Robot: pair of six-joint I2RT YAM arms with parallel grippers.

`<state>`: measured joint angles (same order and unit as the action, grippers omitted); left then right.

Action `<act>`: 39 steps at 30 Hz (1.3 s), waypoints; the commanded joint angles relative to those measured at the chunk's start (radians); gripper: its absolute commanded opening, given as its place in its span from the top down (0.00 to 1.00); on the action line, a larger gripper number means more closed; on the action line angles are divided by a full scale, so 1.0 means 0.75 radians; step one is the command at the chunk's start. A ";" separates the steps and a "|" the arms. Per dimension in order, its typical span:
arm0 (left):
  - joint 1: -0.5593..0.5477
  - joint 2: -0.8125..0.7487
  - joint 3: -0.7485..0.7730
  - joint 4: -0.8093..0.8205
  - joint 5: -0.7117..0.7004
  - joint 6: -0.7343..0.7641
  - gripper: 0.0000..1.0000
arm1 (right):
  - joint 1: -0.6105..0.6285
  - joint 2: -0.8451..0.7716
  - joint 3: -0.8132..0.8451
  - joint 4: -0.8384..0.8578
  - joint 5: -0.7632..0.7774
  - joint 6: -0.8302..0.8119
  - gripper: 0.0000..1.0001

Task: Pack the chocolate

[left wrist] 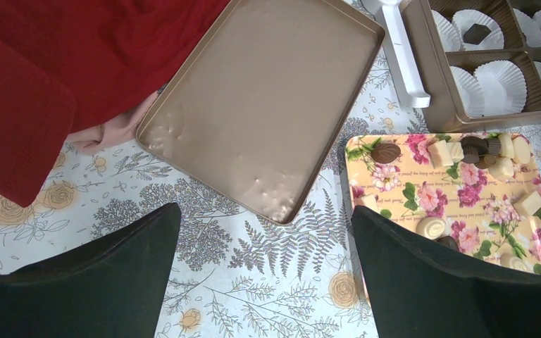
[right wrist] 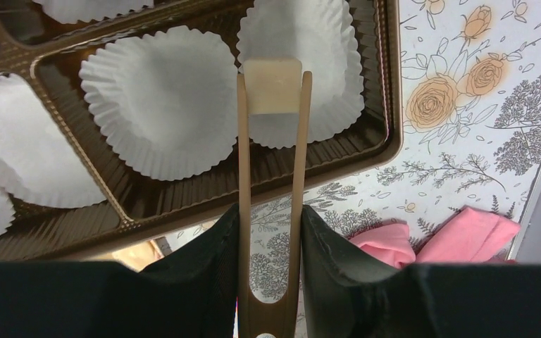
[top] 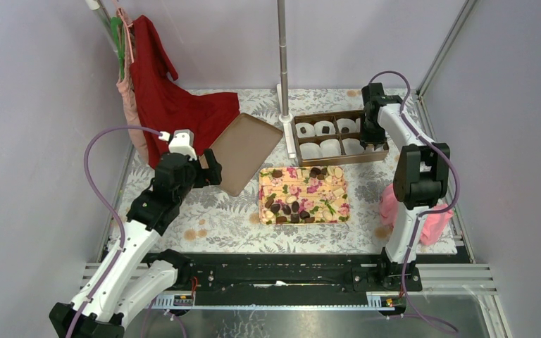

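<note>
In the upper centre of the right wrist view, thin wooden tongs (right wrist: 241, 155) pinch a pale cream square chocolate piece (right wrist: 272, 86) over a white crinkled paper cup (right wrist: 324, 42) in the end cell of the brown compartment box (right wrist: 389, 105). The right gripper (right wrist: 270, 225) is clamped on the tong arms. The left gripper (left wrist: 265, 211) has its jaws wide apart, holds nothing and hangs over the worktop (left wrist: 253, 282). Most of the other chocolate (top: 292, 208) lies on the floral tray (top: 262, 197), centre of the top view. The step looks like placement: centre over the cup, lower close to the paper, then ease the squeeze. Dropped from too high, it may bounce out or tip the cup.
</note>
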<state>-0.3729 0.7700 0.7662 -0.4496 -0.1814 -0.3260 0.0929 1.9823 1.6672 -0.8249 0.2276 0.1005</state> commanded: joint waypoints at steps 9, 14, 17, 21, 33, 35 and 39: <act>0.005 0.021 -0.007 0.064 -0.001 0.011 0.01 | -0.035 0.042 0.039 -0.005 0.054 -0.030 0.71; 0.004 0.022 -0.008 0.066 0.005 0.011 0.01 | -0.040 0.036 0.004 0.002 0.047 -0.037 0.67; 0.004 0.023 -0.009 0.069 0.012 0.011 0.01 | -0.040 0.038 0.003 0.000 0.036 -0.044 0.65; 0.006 0.021 -0.011 0.069 0.015 0.011 0.01 | -0.042 0.034 0.006 -0.001 0.024 -0.048 0.61; 0.005 0.013 -0.011 0.069 0.024 0.011 0.01 | -0.043 0.005 0.013 -0.007 -0.001 -0.059 0.56; 0.004 0.013 -0.011 0.071 0.024 0.011 0.01 | -0.043 -0.019 0.011 -0.007 -0.003 -0.055 0.56; 0.005 0.011 -0.010 0.070 0.025 0.011 0.01 | -0.042 -0.081 0.006 -0.013 -0.022 -0.049 0.56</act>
<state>-0.3729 0.7872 0.7662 -0.4492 -0.1772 -0.3260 0.0647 2.0148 1.6665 -0.8265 0.2390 0.0685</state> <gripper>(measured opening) 0.986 0.442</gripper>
